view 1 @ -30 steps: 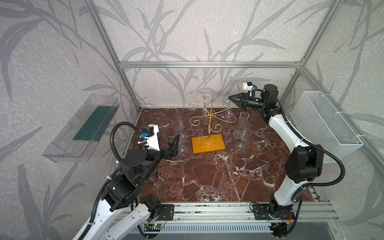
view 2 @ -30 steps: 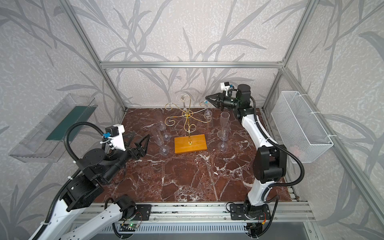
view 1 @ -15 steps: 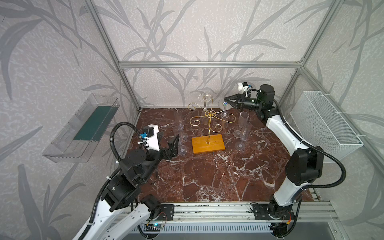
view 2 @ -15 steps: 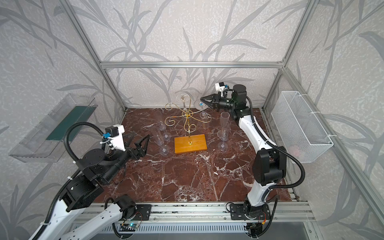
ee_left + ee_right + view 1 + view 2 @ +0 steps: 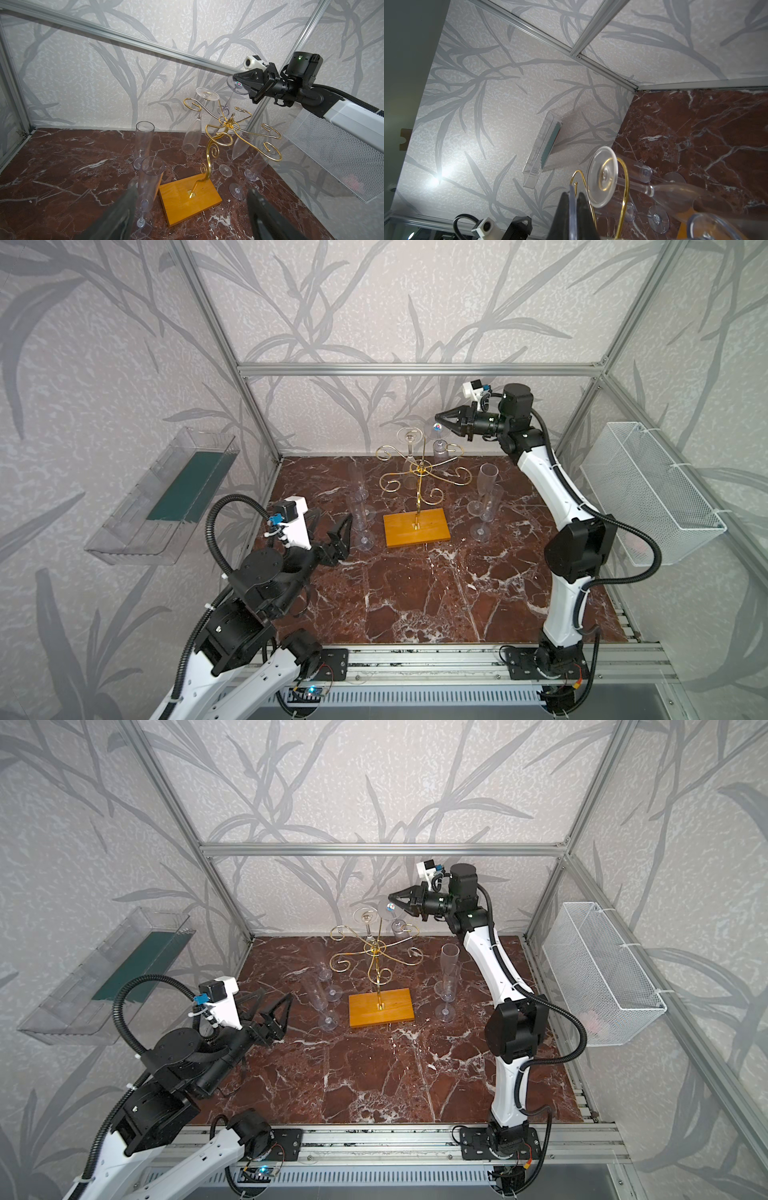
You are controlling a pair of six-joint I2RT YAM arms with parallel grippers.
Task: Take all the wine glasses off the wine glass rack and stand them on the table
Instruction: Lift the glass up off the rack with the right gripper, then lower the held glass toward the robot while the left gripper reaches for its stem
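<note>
1. The wine glass rack (image 5: 417, 526) is standing on the marble table (image 5: 415, 597). It is thin gold wire, with spiral-curled arms fanning from a central pole that is planted in an orange-yellow wooden base.
2. The wine glass (image 5: 233, 87), clear and slender, is hanging foot-up and tilted at the rack's back right arm. The right gripper (image 5: 439, 428) is pinching the rim of its foot, jaws pressed together on it (whether the stem is clear of the curl, I cannot tell).
3. A second glass (image 5: 409, 466) is dangling upside down from a neighbouring curl, and upright flutes (image 5: 486, 485) are standing on either side of the base.
4. The left gripper (image 5: 334, 516) is hovering high near the left flutes, jaws spread wide.
5. The white mesh basket (image 5: 648, 493) on the right wall is holding something pale pink, too blurred to name.
6. The clear bin (image 5: 124, 514) on the left wall is holding a dark green sheet (image 5: 187, 485).
7. A tiny iridescent sticker (image 5: 238, 84) is glinting on the held foot, its mark too small to read.
</note>
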